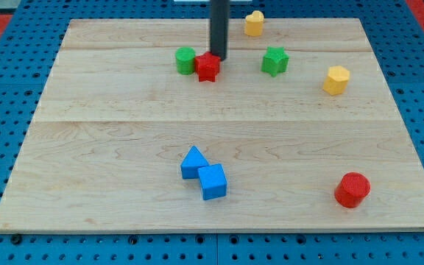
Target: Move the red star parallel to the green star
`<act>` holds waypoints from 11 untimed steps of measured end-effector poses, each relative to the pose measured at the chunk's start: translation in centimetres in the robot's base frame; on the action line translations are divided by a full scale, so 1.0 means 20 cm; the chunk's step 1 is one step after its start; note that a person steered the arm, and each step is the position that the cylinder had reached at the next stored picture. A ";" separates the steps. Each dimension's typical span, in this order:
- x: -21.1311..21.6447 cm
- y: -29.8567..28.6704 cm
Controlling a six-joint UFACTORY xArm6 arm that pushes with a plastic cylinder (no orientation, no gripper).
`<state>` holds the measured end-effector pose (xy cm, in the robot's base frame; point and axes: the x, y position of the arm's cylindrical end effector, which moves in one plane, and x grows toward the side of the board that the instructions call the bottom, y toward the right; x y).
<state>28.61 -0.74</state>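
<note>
My tip (218,58) is a bare rod end with no pincer at all, so there is nothing on it to spread or press together; it stands at the upper right shoulder of the red star (207,67), touching it or just about. The red star lies near the view's top, a little left of centre, pressed against the green cylinder (185,59) on its left. The green star (274,60) sits to the view's right of it, apart, at almost the same height across the board (124,140), perhaps a shade nearer the top.

As I judge it, the step in hand is the final nudge that brings the red star level with the green star. To do it well, I should push through the middle of the red star and not its corner, or it will spin away. Short, slow strokes suit this, since little correction seems left. I should steer clear of the green cylinder, so that it is not dragged along. The yellow blocks (254,23) (336,79), the two blue blocks (205,174) and the red cylinder (352,189) lie well away and need no care
</note>
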 end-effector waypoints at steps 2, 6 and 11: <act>0.14 -0.19; 0.42 0.52; 0.78 0.60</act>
